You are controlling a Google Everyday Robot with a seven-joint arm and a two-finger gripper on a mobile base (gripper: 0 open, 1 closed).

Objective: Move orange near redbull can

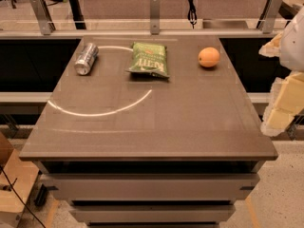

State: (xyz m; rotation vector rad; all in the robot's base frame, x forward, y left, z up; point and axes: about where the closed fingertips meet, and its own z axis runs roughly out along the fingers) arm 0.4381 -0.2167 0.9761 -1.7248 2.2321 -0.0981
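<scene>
The orange [209, 57] sits on the brown table [156, 127] at its far right. The redbull can [86, 58], slim and silvery, lies on its side at the far left of the table. A green chip bag [149, 59] lies between them. My gripper [281, 106], pale and yellowish, hangs at the right edge of the view, off the table's right side. It is lower in the view than the orange and well apart from it. It holds nothing that I can see.
A rail with metal posts [155, 13] runs behind the table. Dark gaps flank the table at left and right. A wooden piece [12, 184] stands on the floor at lower left. A bright curved reflection [104, 109] lies on the tabletop.
</scene>
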